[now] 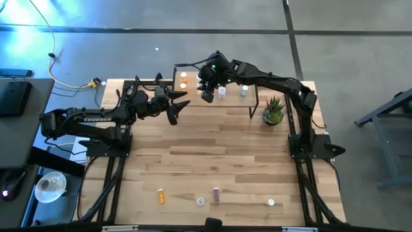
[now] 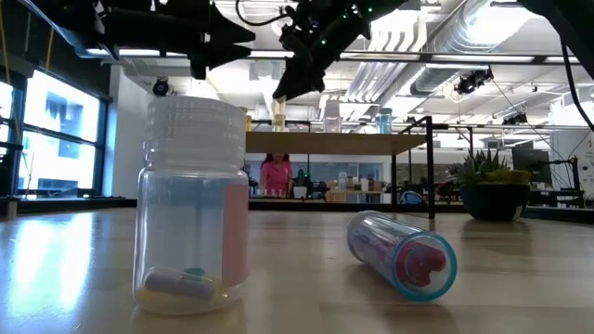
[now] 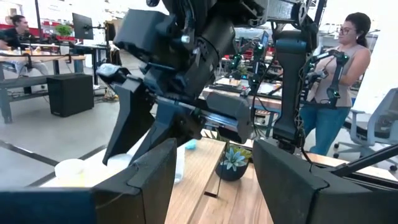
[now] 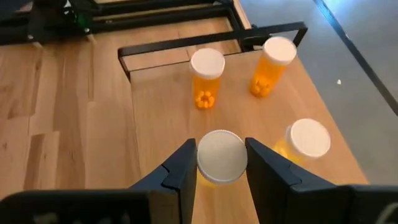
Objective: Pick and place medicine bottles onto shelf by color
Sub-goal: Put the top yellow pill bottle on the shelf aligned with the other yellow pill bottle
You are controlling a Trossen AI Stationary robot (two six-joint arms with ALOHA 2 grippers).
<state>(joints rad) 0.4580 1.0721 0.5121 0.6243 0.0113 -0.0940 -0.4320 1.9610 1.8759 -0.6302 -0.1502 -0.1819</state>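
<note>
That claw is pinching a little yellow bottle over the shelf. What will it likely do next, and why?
Probably lower and let go. The right pincer grips a white-capped yellow pill bottle above the small light-wood shelf, beside two upright orange bottles and a yellow one, so it seems to have reached its colour group.

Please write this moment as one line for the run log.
right gripper: shut on yellow bottle, over shelf | left gripper: open, empty, beside shelf | shelf: two orange bottles, a yellow one and others standing

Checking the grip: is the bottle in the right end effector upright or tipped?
Upright. The right wrist view shows the yellow bottle's white cap face-on between the right end effector's fingers, over the shelf.
</note>
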